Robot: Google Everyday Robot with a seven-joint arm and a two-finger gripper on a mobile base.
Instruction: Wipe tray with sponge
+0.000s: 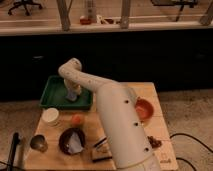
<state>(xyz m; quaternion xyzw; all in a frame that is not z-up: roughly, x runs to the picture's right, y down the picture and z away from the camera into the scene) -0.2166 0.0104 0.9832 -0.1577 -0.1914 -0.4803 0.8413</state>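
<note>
Inside the green tray [52, 95], toward its right half, we've got the gripper [73, 93] pointing straight down onto what looks like a bluish sponge [73, 98] on the tray floor. The gripper is shut, but it's too murky there for us to tell whether it actually has hold of the sponge. Just in front of the tray sit a white cup [50, 116] and a small orange ball [76, 119]; an orange bowl [144, 109] is off to the tray's right.

The green tray [52, 96] lies flat, a pale sponge [74, 98] in its right half under the end effector [73, 92].
</note>
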